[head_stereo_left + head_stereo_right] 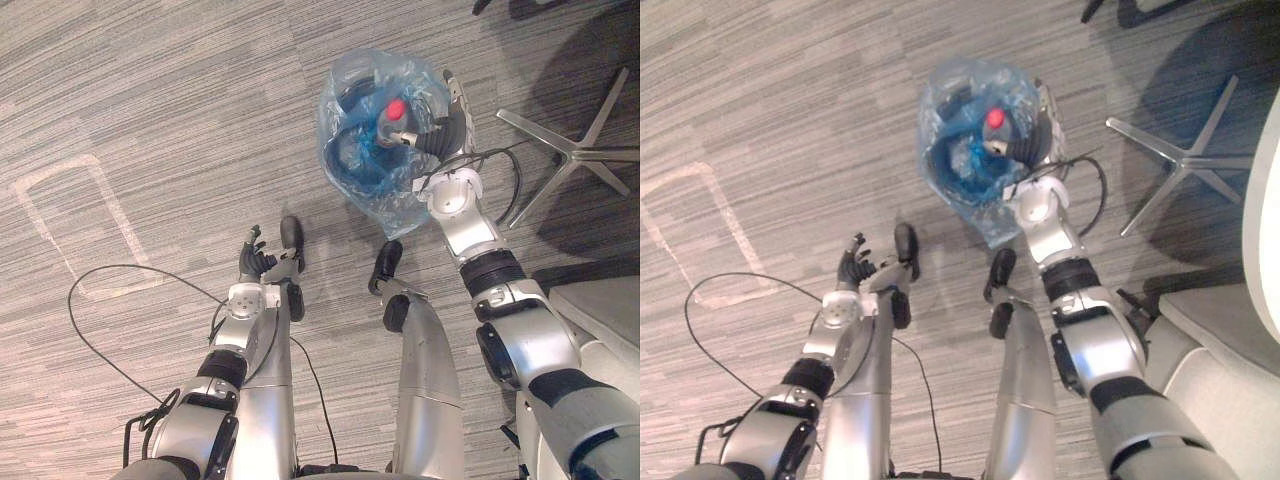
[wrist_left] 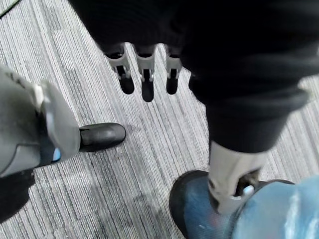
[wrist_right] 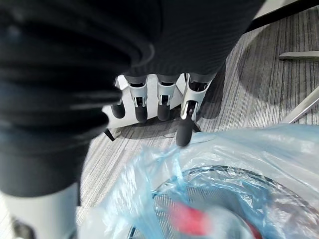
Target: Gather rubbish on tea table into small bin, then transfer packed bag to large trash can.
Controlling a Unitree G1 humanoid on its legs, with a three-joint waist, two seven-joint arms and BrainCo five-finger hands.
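Overhead, the blue translucent bag point(image 1: 375, 130) lines a small bin standing on the carpet floor point(image 1: 150, 100), in front at the robot's right side. Through the plastic the dark small bin point(image 1: 345, 160) and a red item point(image 1: 395, 108) can be made out; the rest of the contents are blurred by the folds and cannot be identified. The right hand point(image 1: 450, 125) is over the right side of the bag. In its wrist view the fingers point(image 3: 184, 122) run straight past the bag's rim, not curled round it; the thumb is cut off, its contact unclear. The left hand point(image 1: 258, 262) hangs low with relaxed, spread fingers, holding nothing. A silver chair base point(image 1: 575, 150) is cut off at the right edge.
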